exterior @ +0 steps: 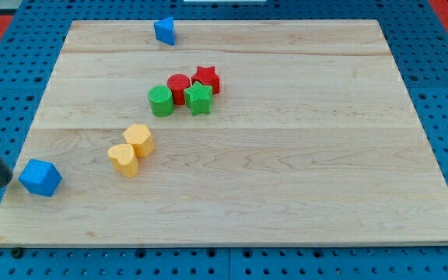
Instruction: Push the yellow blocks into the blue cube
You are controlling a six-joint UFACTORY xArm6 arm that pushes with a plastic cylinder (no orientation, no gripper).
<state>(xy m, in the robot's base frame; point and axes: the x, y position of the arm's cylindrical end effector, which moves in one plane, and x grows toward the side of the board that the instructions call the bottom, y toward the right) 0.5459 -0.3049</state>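
On the pale wooden board [286, 179] over blue pegboard [442, 93], my tip [5, 185] nears the blue cube [40, 178].

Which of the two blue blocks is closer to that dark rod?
The blue cube at the view's bottom left, right beside my tip; the other blue block sits at the top edge.
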